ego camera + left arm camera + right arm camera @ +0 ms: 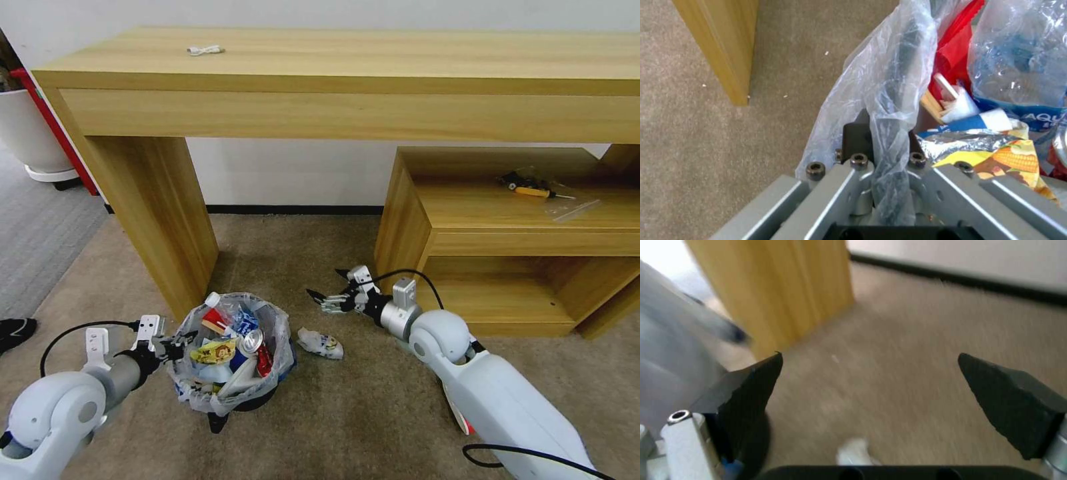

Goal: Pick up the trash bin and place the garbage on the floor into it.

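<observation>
With the left gripper (179, 345) clamped on the trash bin (230, 393) rim, the crumpled wrapper (321, 343) lies at 6 o'clock below the wide-open right gripper (328, 293), its long axis roughly 10-to-4.

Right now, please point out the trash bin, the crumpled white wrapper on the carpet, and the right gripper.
trash bin (283, 337): head view, bag-lined rim on its right side.
crumpled white wrapper (320, 343): head view, its middle.
right gripper (327, 291): head view, midway between its open jaws.
</observation>
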### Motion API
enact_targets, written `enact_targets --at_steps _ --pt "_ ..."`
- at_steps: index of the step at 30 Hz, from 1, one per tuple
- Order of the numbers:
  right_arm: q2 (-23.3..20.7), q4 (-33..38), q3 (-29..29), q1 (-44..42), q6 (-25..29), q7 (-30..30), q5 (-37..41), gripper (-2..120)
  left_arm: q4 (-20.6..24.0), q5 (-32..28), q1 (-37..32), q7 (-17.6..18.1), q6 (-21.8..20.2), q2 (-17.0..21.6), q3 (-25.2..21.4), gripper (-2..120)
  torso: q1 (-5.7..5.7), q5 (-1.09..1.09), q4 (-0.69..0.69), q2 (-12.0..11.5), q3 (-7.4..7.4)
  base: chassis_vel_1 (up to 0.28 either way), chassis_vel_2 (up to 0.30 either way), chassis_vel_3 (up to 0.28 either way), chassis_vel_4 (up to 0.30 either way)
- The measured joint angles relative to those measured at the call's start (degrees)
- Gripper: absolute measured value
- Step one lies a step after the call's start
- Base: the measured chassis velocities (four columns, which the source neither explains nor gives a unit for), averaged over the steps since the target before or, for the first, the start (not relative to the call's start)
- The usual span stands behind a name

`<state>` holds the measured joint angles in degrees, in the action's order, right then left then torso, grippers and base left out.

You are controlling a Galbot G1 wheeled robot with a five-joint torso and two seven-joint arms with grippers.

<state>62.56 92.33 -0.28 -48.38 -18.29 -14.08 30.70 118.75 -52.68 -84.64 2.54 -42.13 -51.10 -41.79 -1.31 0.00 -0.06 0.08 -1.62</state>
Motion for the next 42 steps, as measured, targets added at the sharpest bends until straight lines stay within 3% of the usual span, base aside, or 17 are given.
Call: enact_targets --at_steps 2,10,18,31,35,37,39,42 --pt "4.31 -8.56 -0.66 -0.08 1.63 0.17 -2.49 100 0.03 -0.08 0.07 -0.01 0.0 0.53 -0.66 0 0.0 0.01 0.01 0.0 0.0 0.0 0.0 0.0 0.0" --pt "11.6 -20.58 -2.35 -0.53 3.19 0.54 -7.43 100 -2.22 0.46 0.17 -1.32 0.0 1.56 -3.05 0 0.0 0.0 0.01 0.0 0.0 0.0 0.0 0.0 0.0" --pt "15.68 -31.68 -3.0 2.2 3.15 2.03 -10.34 100 -3.63 0.87 -0.61 -3.13 0.0 2.42 -5.13 0 0.0 -0.01 0.02 0.0 0.0 0.0 0.0 0.0 0.0" --pt "19.03 -40.44 -2.83 4.95 4.12 1.46 -11.94 100 -3.21 0.81 -0.52 -3.47 0.0 2.15 -4.81 0 0.0 0.0 0.01 0.0 0.0 0.0 0.0 0.0 0.0" --pt "19.53 -41.7 -2.82 5.41 4.89 0.97 -12.42 92 -2.93 0.73 -0.45 -3.48 0.0 2.17 -4.74 0 0.0 0.0 0.01 0.0 0.0 0.0 0.0 0.0 0.0" --pt "19.57 -41.75 -2.82 5.41 5.07 0.81 -12.81 79 -2.79 0.71 -0.51 -3.48 0.0 2.13 -4.72 0 0.0 0.0 0.01 0.0 0.0 0.0 0.0 0.0 0.0" --pt "19.57 -41.75 -2.81 5.4 5.11 0.78 -12.93 78 -2.78 0.72 -0.51 -3.48 0.0 2.06 -4.69 0 0.0 0.0 0.01 0.0 0.0 0.0 0.0 0.0 0.0" --pt "19.49 -41.63 -2.82 5.17 5.43 0.8 -13.67 62 -2.78 0.8 -0.39 -3.45 0.0 1.73 -4.41 0 0.0 0.0 0.01 0.0 0.0 0.0 0.0 0.0 0.0"
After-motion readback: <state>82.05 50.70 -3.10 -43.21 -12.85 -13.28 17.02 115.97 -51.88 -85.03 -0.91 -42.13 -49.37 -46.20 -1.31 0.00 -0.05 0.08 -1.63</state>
